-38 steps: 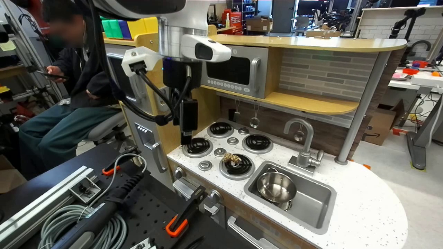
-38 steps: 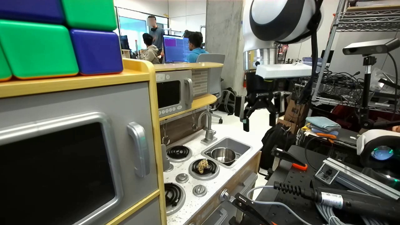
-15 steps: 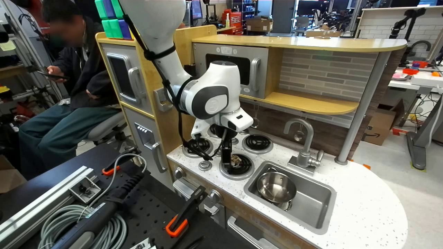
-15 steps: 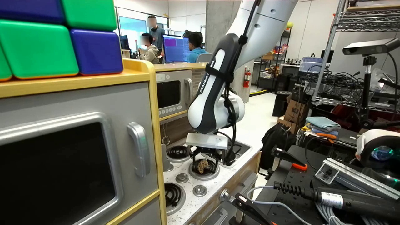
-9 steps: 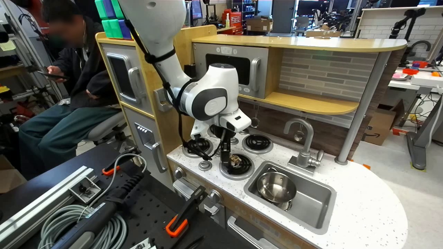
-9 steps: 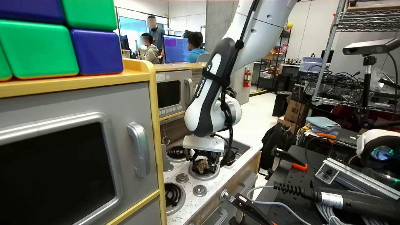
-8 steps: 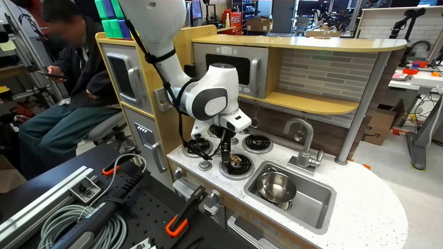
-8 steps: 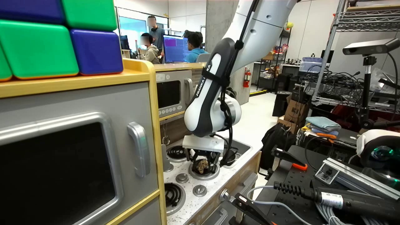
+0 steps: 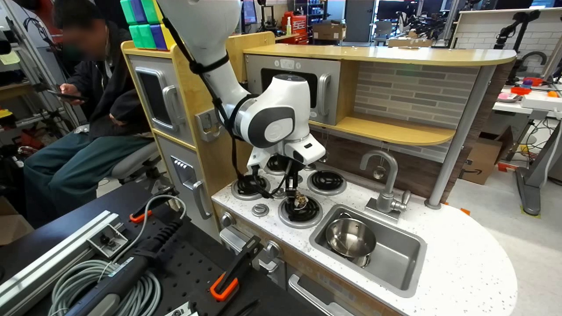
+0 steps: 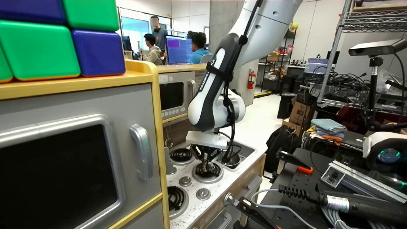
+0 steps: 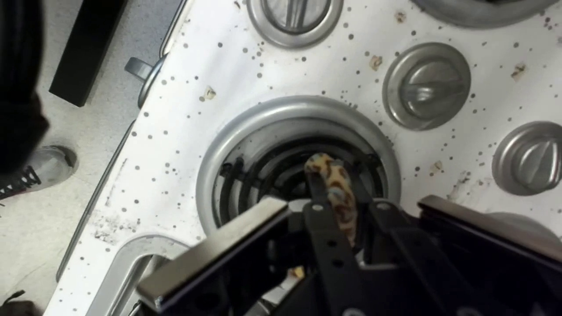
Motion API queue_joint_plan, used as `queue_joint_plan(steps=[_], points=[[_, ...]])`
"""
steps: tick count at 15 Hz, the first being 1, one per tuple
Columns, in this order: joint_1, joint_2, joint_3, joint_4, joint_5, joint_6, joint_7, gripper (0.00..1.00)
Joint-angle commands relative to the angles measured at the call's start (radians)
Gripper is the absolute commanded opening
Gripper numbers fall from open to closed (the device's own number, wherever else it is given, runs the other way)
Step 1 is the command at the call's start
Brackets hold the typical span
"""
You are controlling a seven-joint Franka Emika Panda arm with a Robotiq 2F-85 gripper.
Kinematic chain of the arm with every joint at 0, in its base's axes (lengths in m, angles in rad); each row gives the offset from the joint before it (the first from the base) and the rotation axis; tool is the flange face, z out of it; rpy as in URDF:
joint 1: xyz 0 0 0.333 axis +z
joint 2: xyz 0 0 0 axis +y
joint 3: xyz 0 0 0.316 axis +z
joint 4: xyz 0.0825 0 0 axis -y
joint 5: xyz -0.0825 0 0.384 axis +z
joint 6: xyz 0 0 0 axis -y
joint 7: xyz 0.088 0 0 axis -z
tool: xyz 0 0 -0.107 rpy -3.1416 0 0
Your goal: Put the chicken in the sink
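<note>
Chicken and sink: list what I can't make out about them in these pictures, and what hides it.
Chicken, wrist view: the gripper, closed on it, covers much of its sides.
Whether it touches the burner: its underside faces away in the wrist view and is too small to judge in both exterior views.
Sink, wrist view: mostly cut off by the bottom edge or behind the gripper.
Sink floor beneath the metal pot: covered by the pot in both exterior views.

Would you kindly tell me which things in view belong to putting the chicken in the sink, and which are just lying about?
Part of the job:
chicken, being gripped
hand, shut on the chicken
sink, the goal

Just lying about:
shiny metal pot, inside the sink
coiled grey cable
stacked coloured blocks
folded cloths
</note>
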Motion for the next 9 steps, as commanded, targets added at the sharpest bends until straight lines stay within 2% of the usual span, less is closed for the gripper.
queue_joint_plan(steps=[1, 5, 9], points=[[-0.093, -0.072, 0.011, -0.019, 0.077, -0.102, -0.026, 0.03], [-0.15, -0.036, -0.052, 0.049, 0.108, -0.169, 0.023, 0.03], [-0.199, 0.007, -0.063, 0.107, 0.123, -0.177, 0.056, 0.03]])
